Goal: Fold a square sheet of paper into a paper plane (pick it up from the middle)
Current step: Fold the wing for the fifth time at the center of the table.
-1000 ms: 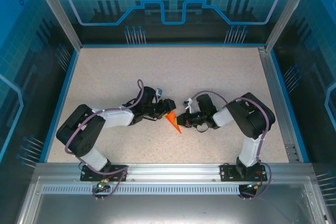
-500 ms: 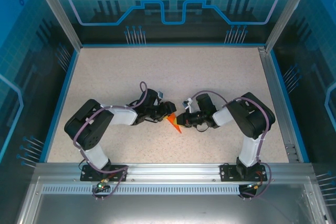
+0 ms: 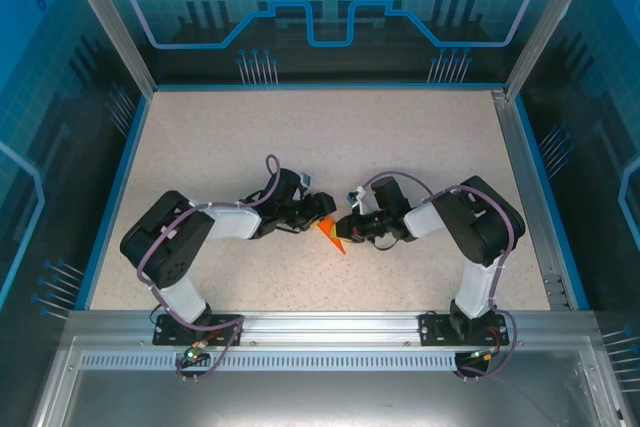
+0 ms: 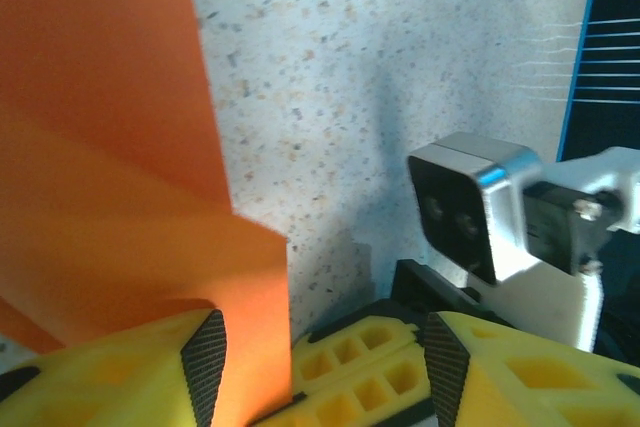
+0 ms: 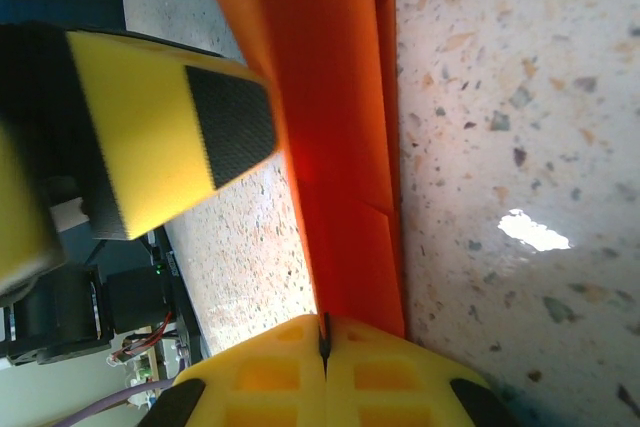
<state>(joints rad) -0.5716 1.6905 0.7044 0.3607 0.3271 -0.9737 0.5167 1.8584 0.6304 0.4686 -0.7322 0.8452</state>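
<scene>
The orange sheet of paper (image 3: 331, 234) is already folded down into a narrow pointed wedge. It sits near the middle of the speckled counter (image 3: 400, 137), a bit toward the near edge, right in the gap between the two arms.

The right claw (image 5: 323, 342) is clamped on it. In the right wrist view the two yellow fingers meet at a seam and the paper runs straight into that seam, layered creases and all.

The left claw (image 3: 320, 209) is spread wide and isn't gripping anything. From the left wrist camera, the paper (image 4: 110, 177) lies just beside one black pad (image 4: 205, 352), maybe brushing it, though it's hard to say for sure. The other pad is well off to the side. That same view shows the right arm's silver wrist camera (image 4: 470, 207) close by over the counter.

From above, both claws are nosed in close to each other, one on each side of the wedge, with its tip pointing toward the arm bases.
</scene>
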